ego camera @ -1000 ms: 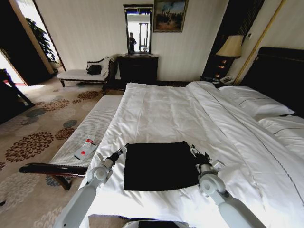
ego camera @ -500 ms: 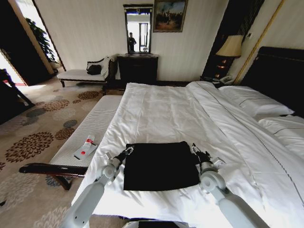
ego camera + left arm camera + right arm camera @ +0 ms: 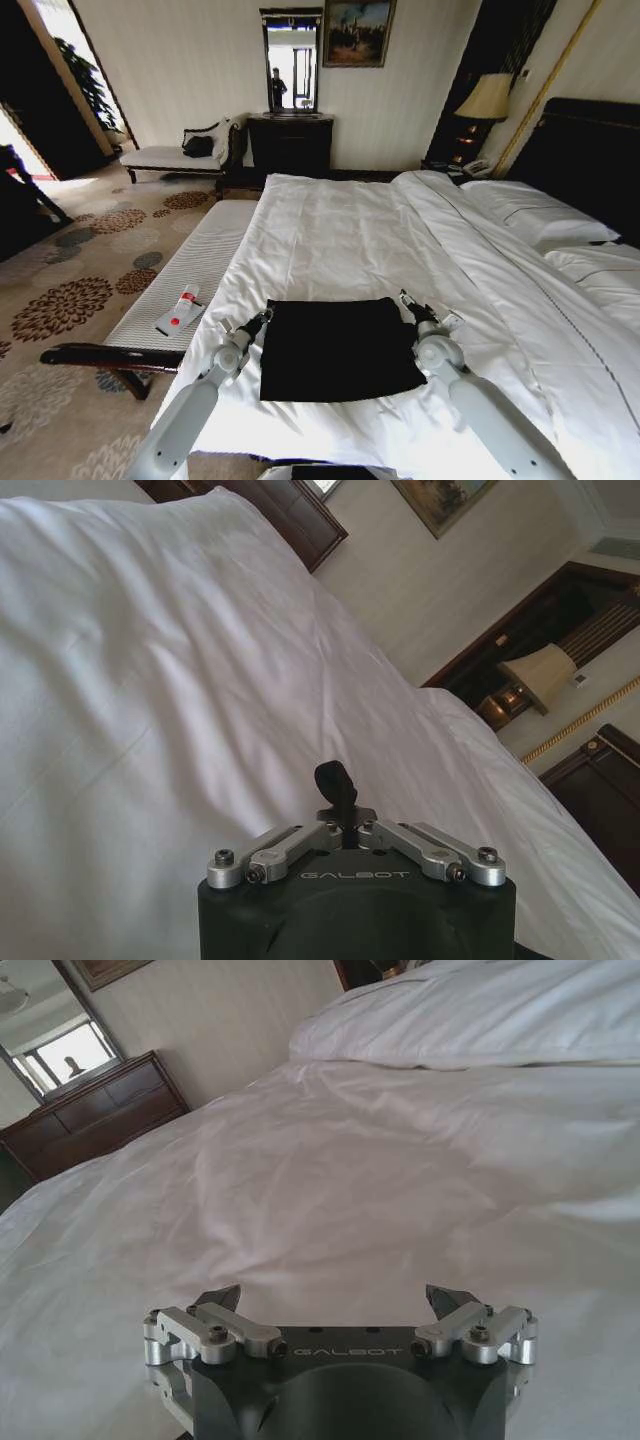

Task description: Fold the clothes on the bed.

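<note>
The clothes, a black T-shirt (image 3: pixel 335 348), lie folded into a flat rectangle near the foot of the bed (image 3: pixel 340 240), on its white duvet. My left gripper (image 3: pixel 263 318) pinches the shirt's far left corner. In the left wrist view the left gripper (image 3: pixel 340 780) has its fingertips pressed together, with a bit of black fabric between them. At the shirt's far right corner is my right gripper (image 3: pixel 407 300). In the right wrist view the right gripper (image 3: pixel 333 1300) stands wide open over white bedding (image 3: pixel 350 1190), holding nothing.
A long white-cushioned bench (image 3: pixel 190 270) runs along the bed's left side with a small red-and-white tube (image 3: pixel 181 308) on it. Pillows (image 3: pixel 540 215) and the dark headboard (image 3: pixel 590 150) are at the right. A dresser (image 3: pixel 290 140) stands against the far wall.
My right gripper has slid a little farther up the bed along the shirt's right edge. The left gripper shifted slightly at the far left corner. The shirt stays flat.
</note>
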